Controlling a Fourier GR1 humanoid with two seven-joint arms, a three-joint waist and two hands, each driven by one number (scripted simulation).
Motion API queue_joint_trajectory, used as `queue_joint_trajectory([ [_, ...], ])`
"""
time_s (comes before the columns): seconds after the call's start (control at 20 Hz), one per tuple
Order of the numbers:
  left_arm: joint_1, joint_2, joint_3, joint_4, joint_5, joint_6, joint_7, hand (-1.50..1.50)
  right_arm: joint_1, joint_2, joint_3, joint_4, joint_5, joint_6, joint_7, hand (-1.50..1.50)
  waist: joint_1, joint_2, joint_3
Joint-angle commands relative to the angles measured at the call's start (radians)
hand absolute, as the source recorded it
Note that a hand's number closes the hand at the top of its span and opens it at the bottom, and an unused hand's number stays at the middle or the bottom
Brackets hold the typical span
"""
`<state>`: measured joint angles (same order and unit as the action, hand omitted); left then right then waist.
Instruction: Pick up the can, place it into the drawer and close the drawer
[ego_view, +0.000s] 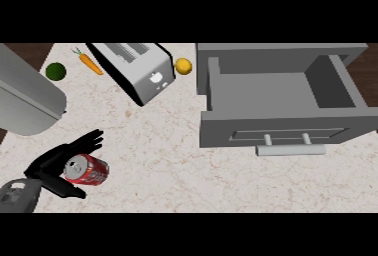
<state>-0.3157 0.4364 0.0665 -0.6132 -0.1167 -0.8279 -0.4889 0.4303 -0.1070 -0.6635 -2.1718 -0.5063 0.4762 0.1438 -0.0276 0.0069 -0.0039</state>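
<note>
The red can (88, 172) stands on the counter at the lower left, its silver top showing. My left hand (50, 164) comes in from the lower left corner and is open around the can. Its straight fingers (87, 142) reach past the can's far side and the thumb (68, 190) lies along its near side. The grey drawer (275, 131) at the right is pulled open, its inside bare, with a bar handle (289, 149) on its front. My right hand does not show.
A toaster (136, 69) stands at the back middle, with a carrot (90, 62) and a lime (55, 71) to its left and a lemon (183, 66) to its right. A large grey rounded appliance (26, 100) fills the left edge.
</note>
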Motion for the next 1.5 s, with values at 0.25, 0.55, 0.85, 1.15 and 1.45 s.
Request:
queue_joint_trajectory([
  [0.25, -0.083, -0.065, -0.043, 0.117, 0.011, -0.098, -0.098, -1.50, 0.005, -0.028, -0.043, -0.038, -0.077, -0.019, 0.062, -1.50, -0.001, -0.002, 0.001],
  [0.55, -0.067, -0.068, -0.067, 0.156, 0.035, -0.165, -0.119, 1.50, 0.035, 0.009, -0.023, -0.062, -0.036, 0.009, 0.056, -1.50, 0.002, -0.001, 0.000],
  [0.85, -0.065, -0.080, -0.104, 0.091, 0.080, -0.262, -0.097, 1.50, 0.049, 0.046, -0.016, -0.056, -0.042, 0.019, 0.048, -1.50, 0.010, -0.006, 0.002],
  [1.15, -0.092, -0.128, -0.055, 0.043, 0.194, -0.188, -0.029, 1.50, 0.013, 0.029, -0.016, -0.045, -0.042, 0.011, 0.060, -1.50, 0.024, -0.006, 0.003],
  [1.45, -0.106, -0.300, 0.233, 0.046, 0.401, 0.440, 0.019, 1.50, 0.064, 0.058, -0.041, -0.079, -0.054, 0.006, 0.057, -1.50, 0.036, -0.012, 0.004],
])
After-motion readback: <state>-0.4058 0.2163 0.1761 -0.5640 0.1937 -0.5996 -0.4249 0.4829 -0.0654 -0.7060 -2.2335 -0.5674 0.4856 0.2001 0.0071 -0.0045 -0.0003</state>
